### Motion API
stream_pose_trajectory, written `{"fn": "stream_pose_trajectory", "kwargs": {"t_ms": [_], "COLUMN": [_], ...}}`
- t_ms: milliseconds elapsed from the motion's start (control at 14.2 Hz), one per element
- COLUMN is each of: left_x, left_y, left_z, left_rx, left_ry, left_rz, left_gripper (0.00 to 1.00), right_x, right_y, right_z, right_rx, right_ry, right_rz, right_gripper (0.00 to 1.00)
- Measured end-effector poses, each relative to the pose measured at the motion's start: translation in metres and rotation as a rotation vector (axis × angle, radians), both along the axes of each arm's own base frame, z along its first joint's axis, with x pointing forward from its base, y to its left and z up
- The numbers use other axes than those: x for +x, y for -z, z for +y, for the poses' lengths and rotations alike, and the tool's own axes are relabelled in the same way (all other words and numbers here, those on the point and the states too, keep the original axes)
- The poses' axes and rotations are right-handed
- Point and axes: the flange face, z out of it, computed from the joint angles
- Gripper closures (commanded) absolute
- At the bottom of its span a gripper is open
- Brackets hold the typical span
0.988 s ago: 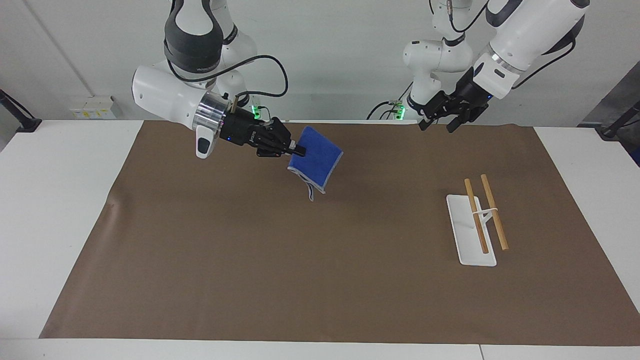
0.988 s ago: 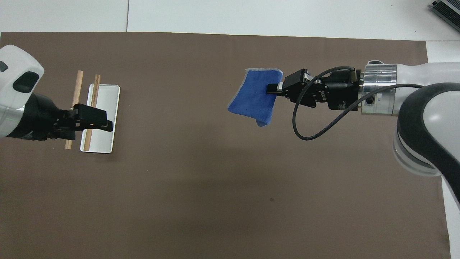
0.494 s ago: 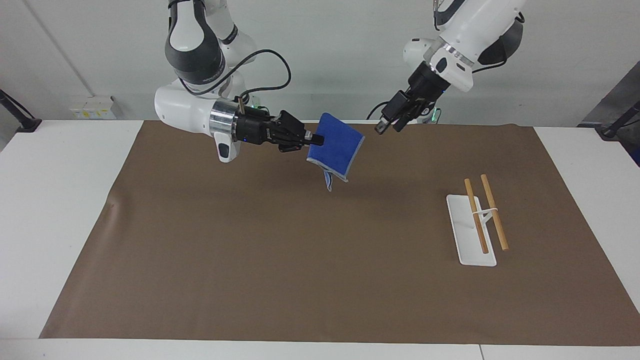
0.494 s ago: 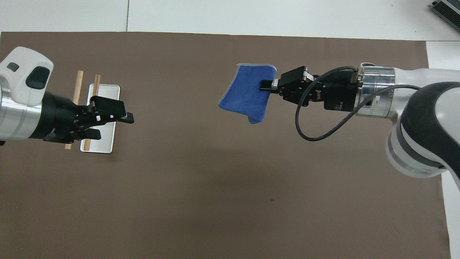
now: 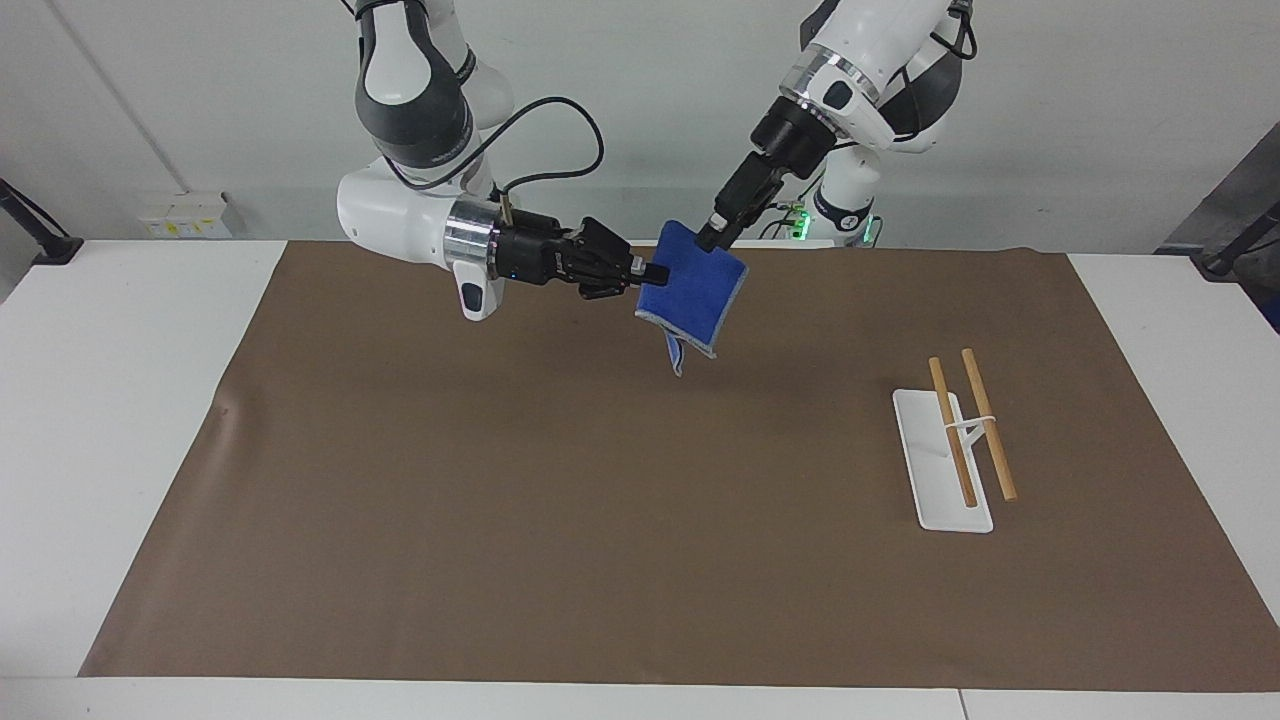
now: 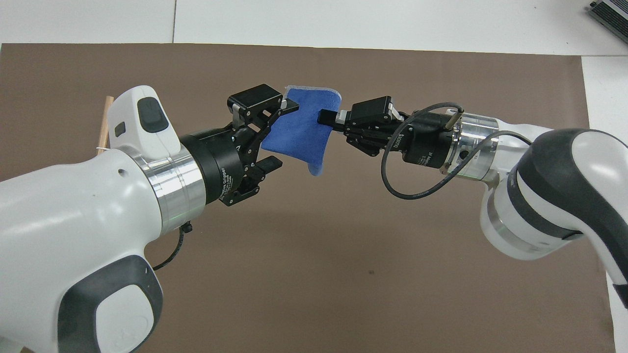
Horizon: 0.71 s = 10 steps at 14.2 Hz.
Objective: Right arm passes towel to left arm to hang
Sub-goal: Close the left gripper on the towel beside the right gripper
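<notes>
The right gripper was clamped on one edge of the towel, holding it in the air over the brown mat. The left gripper, jaws wide apart, sat at the towel's upper edge, gripping nothing. The rack stood well apart toward the left arm's end.

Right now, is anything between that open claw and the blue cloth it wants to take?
Nothing visible. The left gripper is open at the edge of the towel, which the right gripper holds up over the brown mat.
</notes>
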Motion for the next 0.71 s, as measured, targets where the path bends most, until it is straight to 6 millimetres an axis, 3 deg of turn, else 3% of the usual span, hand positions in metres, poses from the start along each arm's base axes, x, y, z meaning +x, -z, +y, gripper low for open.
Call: {"fn": "stream_pose_trajectory", "kwargs": {"t_ms": [565,635,706], "left_x": [0.018,0.018,0.018], "left_y": [0.033,0.033,0.033], "left_z": [-0.006,-0.006,-0.006], "left_rx": [-0.027,-0.029,-0.029], "left_ry": [-0.08,-0.082,-0.083], "left_rz": [-0.015,-0.014,-0.013], "left_gripper": [0.02,0.06,0.19], "right_x": [-0.001,-0.001,-0.001], "right_y": [-0.001,-0.001,-0.001], "right_z": [0.0,0.0,-0.001], "right_rx": [-0.002,-0.002,-0.001], "right_ry": [0.0,0.0,0.0], "right_rz": [-0.008,-0.008,-0.008], "right_gripper": [1.0,1.0,1.0]}}
